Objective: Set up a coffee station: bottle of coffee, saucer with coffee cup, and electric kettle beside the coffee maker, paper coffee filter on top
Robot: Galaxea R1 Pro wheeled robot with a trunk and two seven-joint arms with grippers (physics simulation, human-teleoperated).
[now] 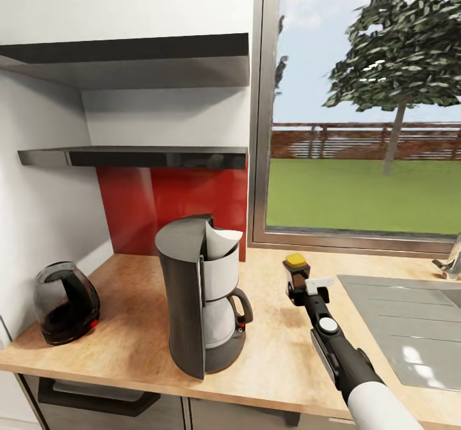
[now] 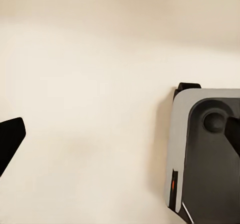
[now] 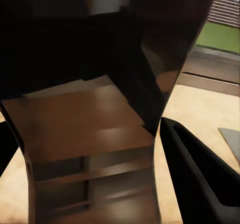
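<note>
The coffee maker (image 1: 202, 295) stands mid-way along the kitchen countertop (image 1: 134, 347), with the white paper coffee filter (image 1: 223, 241) in its top. At the counter's left end sits the electric kettle (image 1: 66, 302). To the right of the coffee maker, my right gripper (image 1: 298, 284) is shut on the bottle of coffee (image 1: 296, 269), yellow cap up, low over the wood. In the right wrist view the dark glossy bottle (image 3: 90, 109) sits between the fingers (image 3: 200, 174). The kitchen shelf (image 1: 134, 157) above is bare. My left gripper (image 2: 122, 139) is open before a pale surface.
A grey sink (image 1: 410, 321) is set into the counter at the right, with a faucet (image 1: 451, 260) behind it. A window (image 1: 365, 110) sits above the counter's back edge. A grey rounded box (image 2: 205, 154) with a dark top shows in the left wrist view.
</note>
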